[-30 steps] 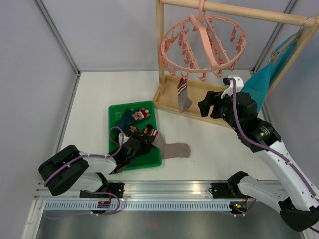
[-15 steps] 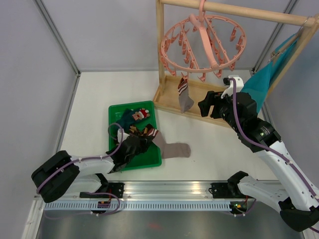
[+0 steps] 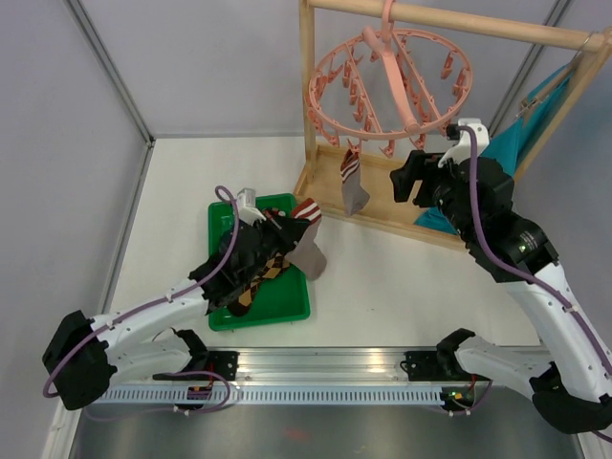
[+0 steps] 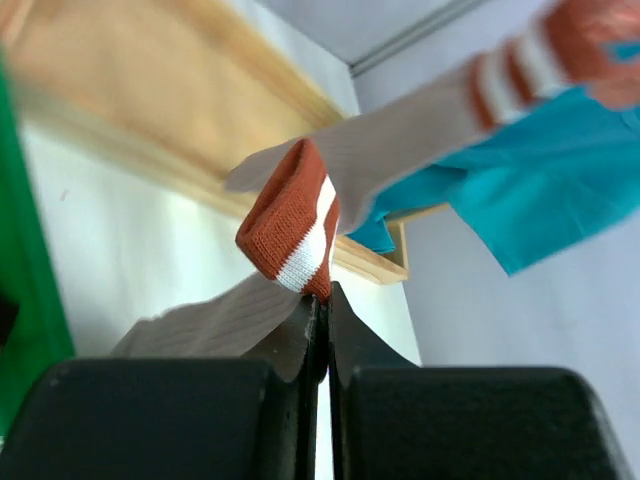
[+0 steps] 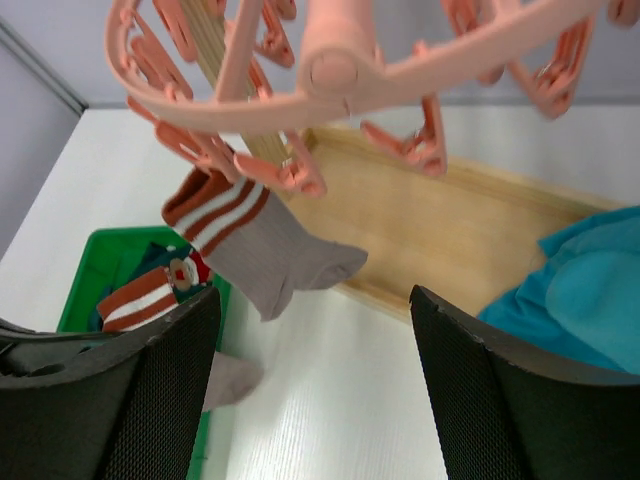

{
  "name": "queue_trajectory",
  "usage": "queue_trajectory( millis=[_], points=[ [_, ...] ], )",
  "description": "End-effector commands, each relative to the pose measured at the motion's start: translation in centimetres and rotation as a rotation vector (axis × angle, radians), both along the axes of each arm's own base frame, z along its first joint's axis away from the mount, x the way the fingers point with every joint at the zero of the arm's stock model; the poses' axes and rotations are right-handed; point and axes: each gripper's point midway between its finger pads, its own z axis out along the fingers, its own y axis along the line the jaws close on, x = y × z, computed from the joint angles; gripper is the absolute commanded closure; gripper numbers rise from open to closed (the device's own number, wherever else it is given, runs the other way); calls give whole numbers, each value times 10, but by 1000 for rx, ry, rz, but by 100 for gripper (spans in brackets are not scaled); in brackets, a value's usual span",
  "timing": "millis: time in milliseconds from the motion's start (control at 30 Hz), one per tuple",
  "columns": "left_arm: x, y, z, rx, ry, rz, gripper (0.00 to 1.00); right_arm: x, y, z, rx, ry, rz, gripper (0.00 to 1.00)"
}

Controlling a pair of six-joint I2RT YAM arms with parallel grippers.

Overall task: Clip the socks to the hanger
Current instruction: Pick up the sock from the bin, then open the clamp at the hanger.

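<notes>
Left tool (image 4: pixel 322 300) pressed together – pinching striped cuff of grey-brown sock (image 4: pixel 290 225), sock body dangling beyond tips, green tray (image 3: pixel 287 298) beneath. Right tool (image 5: pixel 312 300) spread, holding nothing – clipped sock (image 5: pixel 270 258) just ahead, hanger (image 5: pixel 340 70) above.

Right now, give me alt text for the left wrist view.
The left gripper is shut on the striped cuff of a grey-brown sock. Behind it are a wooden frame and a teal cloth.

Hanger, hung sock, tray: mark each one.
hanger (image 3: pixel 394 75), top view, centre bar
hung sock (image 5: pixel 275 262), right wrist view, grey foot part
tray (image 3: pixel 289 298), top view, bare floor near its right corner
</notes>
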Motion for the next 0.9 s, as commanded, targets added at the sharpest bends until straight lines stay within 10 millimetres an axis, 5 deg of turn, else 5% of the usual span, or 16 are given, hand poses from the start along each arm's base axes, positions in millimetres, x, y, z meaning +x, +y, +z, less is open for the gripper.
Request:
queue_trajectory(
  millis=[0, 300, 867],
  points=[
    [-7, -23, 57, 166, -261, -159, 98, 5, -8, 37, -29, -69, -36, 17],
    [-38, -62, 110, 260, -410, -380, 98, 12, 20, 46, -108, -95, 129, 19],
    [-59, -76, 138, 251, -476, -488, 98, 37, 40, 12, -238, -151, 224, 24]
  ],
)
